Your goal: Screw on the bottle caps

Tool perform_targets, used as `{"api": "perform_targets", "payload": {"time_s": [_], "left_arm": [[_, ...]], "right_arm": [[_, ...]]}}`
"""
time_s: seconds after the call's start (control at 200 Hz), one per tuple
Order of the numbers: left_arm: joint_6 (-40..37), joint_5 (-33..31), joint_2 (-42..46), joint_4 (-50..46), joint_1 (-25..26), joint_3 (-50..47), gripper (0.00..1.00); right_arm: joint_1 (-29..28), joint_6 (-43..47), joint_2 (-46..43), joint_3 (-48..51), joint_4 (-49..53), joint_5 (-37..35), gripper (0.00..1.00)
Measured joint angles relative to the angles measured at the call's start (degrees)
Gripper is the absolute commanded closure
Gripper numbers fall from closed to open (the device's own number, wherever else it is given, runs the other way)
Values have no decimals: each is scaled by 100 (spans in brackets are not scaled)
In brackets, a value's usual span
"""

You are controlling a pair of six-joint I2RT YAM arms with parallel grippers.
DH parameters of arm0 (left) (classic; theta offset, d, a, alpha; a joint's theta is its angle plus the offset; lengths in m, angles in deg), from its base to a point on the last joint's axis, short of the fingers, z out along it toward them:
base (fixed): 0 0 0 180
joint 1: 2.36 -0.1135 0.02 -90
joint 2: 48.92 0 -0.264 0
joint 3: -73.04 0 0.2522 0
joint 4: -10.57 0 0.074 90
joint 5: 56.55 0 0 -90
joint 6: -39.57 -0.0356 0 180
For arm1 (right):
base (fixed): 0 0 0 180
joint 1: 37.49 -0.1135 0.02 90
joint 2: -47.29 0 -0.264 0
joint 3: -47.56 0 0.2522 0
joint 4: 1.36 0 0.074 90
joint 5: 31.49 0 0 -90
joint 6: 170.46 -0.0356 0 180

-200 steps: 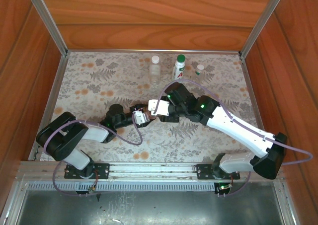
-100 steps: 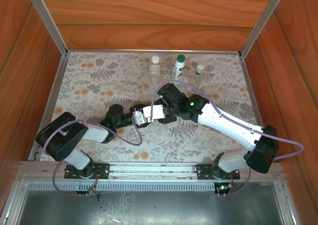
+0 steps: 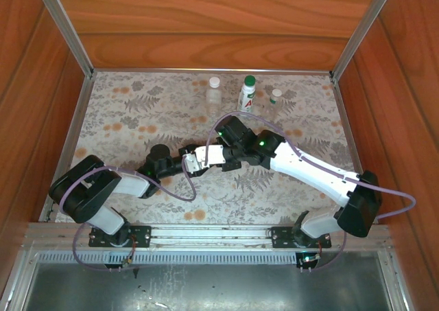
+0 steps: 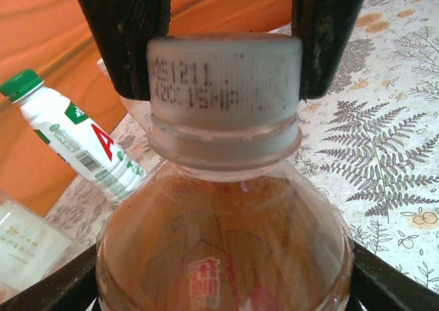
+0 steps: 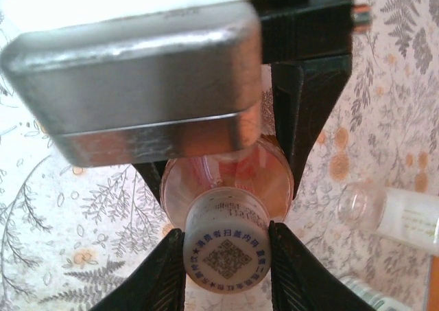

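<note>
Your left gripper (image 3: 193, 161) is clamped around the amber bottle (image 4: 219, 256) at mid-table, over the fern-and-flower cloth (image 3: 130, 112). Your right gripper (image 5: 228, 266) meets it from the right, both fingers tight against the sides of the white cap (image 4: 225, 74) seated on that bottle's neck. The three other bottles (image 3: 247, 93) stand upright along the far edge, in front of the wood-panelled wall (image 3: 219, 29).

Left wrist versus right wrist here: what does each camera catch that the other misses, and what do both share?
Left wrist: the ribbed side of the white plastic screw cap, with printed code, and a dark green cap on a white printed bottle. Right wrist: the white cap's top bearing a QR code, and a grey metal block. Both: the amber plastic bottle, its cap gripped by the right pincer.
</note>
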Motion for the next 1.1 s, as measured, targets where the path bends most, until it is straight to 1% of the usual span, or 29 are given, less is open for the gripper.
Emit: {"api": "perform_targets", "payload": {"time_s": [0.04,0.105,0.12,0.165,0.185,0.26,0.32,0.36,0.415,0.47,0.51,0.57,0.635,0.685,0.755,0.859,0.964,1.029,1.099], "left_arm": [[13,-13,0,2,-4,0,34],[52,-59,11,7,-7,0,33],[59,-74,11,9,-7,0,33],[96,-129,17,13,-13,0,33],[118,-162,20,20,-15,0,33],[164,-284,31,31,-42,0,33],[164,-332,31,24,-44,2,33],[162,-328,31,13,-42,0,33],[160,-328,31,7,-42,2,33],[155,-323,31,4,-42,2,34],[153,-319,31,4,-42,2,33],[133,-313,31,11,-39,2,33],[81,-260,31,9,-24,0,33],[55,-221,31,11,-4,0,34],[33,-188,31,9,15,0,33],[15,-120,31,11,24,0,33],[11,-81,31,11,24,0,34],[9,-68,31,11,26,0,34],[11,-68,31,11,26,0,33]], "right_arm": [[-2,-400,0,0,-24,-33,100],[-13,-1478,20,-17,-55,-197,100],[-33,-1958,44,-52,-31,-260,100],[-61,-2894,146,-201,81,-367,100],[-72,-3526,232,-323,181,-417,100],[-72,-5278,461,-632,417,-494,100],[-68,-6489,509,-675,452,-501,100],[-70,-7073,503,-651,439,-494,99],[-68,-7713,466,-584,365,-483,92],[-66,-8050,422,-520,302,-474,78],[-66,-8107,376,-459,240,-463,67],[-63,-7925,289,-332,116,-422,56],[-63,-7370,122,-142,-81,-354,49],[-63,-6743,-50,-13,-173,-348,46],[-61,-5626,-341,146,-203,-326,41],[-61,-3886,-704,337,-186,-229,40],[-61,-2234,-793,361,-63,-31,41],[-61,-1440,-719,326,2,26,43],[-61,-850,-544,219,70,50,48]]}}
